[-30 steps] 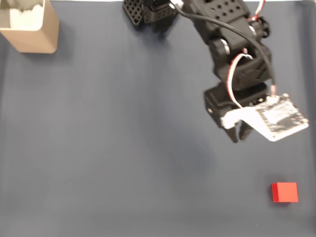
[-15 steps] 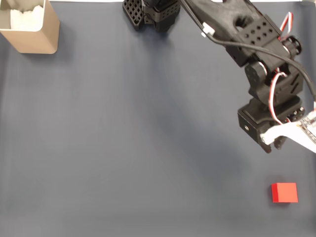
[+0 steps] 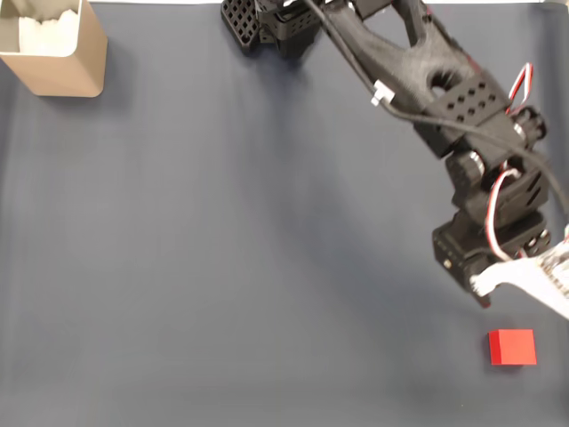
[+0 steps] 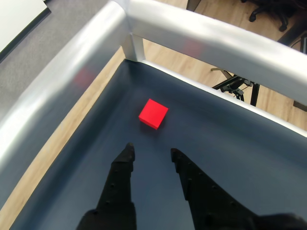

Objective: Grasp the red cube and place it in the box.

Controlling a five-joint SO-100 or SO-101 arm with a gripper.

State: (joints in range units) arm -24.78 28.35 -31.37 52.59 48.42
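The red cube (image 3: 512, 347) lies on the dark blue mat near the bottom right corner of the fixed view. My gripper (image 3: 487, 301) hangs just above and slightly left of it, largely covered by the white wrist mount. Seen from the wrist, the gripper (image 4: 151, 150) is open with nothing between its black fingers (image 4: 125, 160), and the red cube (image 4: 153, 114) sits a short way ahead of the tips, apart from them. The box (image 3: 62, 76), tan with white filling, stands in the top left corner of the fixed view, far from the arm.
The arm's base (image 3: 267, 22) is at the top centre of the mat (image 3: 222, 249). In the wrist view a silver metal rail (image 4: 201, 33) borders the table just beyond the cube, with wooden floor and chair legs (image 4: 237, 86) behind it.
The arm has swung right and down the fixed view, bringing the gripper from mid-mat to just beside the red cube. Cube and box have not moved.
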